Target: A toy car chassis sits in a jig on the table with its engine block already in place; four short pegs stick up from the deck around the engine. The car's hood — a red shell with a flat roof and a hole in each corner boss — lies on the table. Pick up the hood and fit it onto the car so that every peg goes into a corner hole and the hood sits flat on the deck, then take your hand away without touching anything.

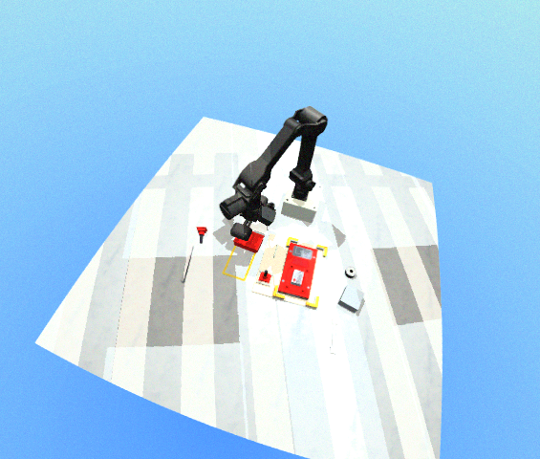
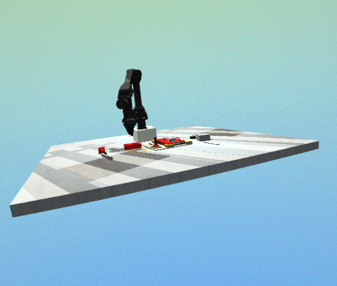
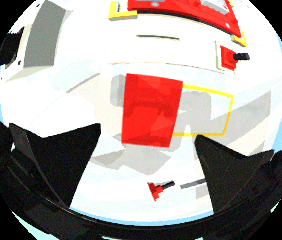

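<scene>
The red hood [image 1: 248, 242] [image 2: 132, 146] [image 3: 151, 112] lies flat on the table, at one end of a yellow outline [image 1: 233, 275] [image 3: 228, 115]. My gripper [image 1: 253, 225] [image 2: 131, 134] [image 3: 150, 134] is open and empty above the hood. In the wrist view the hood shows between and ahead of the fingertips, roughly centred. The red chassis [image 1: 285, 273] [image 3: 176, 7] sits between the jig's yellow corners [image 1: 278, 295] [image 3: 123, 14]. The engine block [image 1: 297, 277] [image 2: 172, 139] is on its deck, with short pegs around it. The hood's corner holes cannot be made out.
A red piece with a black peg [image 1: 264, 276] [image 2: 155, 145] [image 3: 227, 57] stands between hood and chassis. Another red-and-black piece [image 1: 202, 230] [image 2: 101, 149] [image 3: 155, 191] and a thin rod [image 1: 188, 264] lie beyond the hood. A grey block [image 1: 351, 297] [image 2: 203, 137] and small wheel [image 1: 350, 272] lie past the chassis.
</scene>
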You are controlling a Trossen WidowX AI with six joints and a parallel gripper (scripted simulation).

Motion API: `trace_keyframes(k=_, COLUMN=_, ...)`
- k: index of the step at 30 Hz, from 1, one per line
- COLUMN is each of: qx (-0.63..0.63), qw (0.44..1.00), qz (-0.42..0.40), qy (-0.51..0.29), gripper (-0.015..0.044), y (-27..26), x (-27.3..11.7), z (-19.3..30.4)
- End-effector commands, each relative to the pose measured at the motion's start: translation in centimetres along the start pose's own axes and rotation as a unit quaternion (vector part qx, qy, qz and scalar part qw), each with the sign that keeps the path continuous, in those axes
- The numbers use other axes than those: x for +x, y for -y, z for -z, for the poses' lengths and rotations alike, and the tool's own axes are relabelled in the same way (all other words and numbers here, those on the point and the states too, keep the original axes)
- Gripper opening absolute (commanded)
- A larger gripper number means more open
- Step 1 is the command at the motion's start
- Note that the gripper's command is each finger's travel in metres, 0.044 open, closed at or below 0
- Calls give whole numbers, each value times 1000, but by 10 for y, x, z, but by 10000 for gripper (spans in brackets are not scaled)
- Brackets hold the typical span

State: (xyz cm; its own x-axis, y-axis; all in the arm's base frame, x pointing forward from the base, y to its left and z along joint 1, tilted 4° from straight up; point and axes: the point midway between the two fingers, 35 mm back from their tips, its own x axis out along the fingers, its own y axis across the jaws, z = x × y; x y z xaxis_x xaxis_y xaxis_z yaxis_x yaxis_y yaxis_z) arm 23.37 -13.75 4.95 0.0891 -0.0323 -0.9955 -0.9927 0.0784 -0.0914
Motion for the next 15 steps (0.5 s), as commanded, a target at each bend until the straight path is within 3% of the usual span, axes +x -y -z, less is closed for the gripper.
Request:
trace_keyframes(k=1, qx=-3, qw=1000, qz=-2, qy=-1, gripper=440, y=0, x=4, z=0)
trace_keyframes(k=15, qx=-3, qw=1000, qz=-2, qy=-1, gripper=440, y=1, x=14, z=0)
